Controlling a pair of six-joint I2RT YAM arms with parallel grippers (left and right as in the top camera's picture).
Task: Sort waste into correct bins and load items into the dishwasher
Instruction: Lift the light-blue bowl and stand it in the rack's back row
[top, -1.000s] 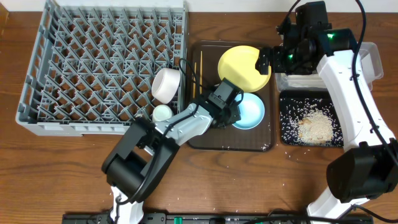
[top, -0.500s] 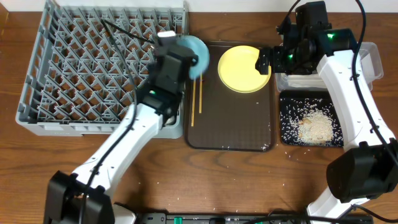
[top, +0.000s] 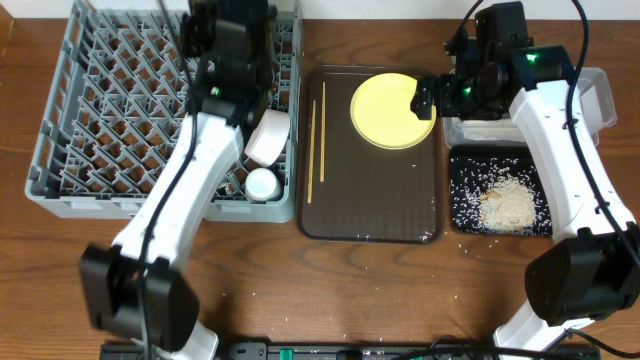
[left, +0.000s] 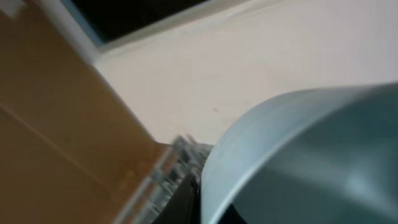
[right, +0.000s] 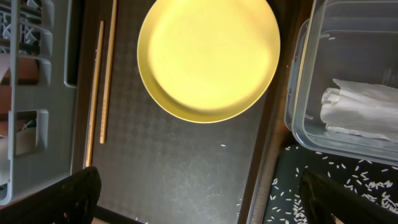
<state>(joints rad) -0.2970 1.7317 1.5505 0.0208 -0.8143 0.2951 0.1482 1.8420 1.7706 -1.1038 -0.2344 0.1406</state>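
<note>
Left gripper (top: 232, 24) grips the round light blue bowl (left: 311, 155) over the big grey plastic dish rack (top: 105, 125). Right gripper (right: 211, 199) hangs wide open, empty, above the round yellow plate (right: 208, 56)

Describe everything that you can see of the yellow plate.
The yellow plate is round and yellow, with a low raised rim; it looks like matte plastic. It is empty, lying flat and right side up in the far right corner of the brown serving tray. Nothing else touches it: the chopsticks lie apart on its left, the clear tub stands beyond the tray on its right. The open right gripper hangs above it; in the overhead view the arm hides part of its right edge.
</note>
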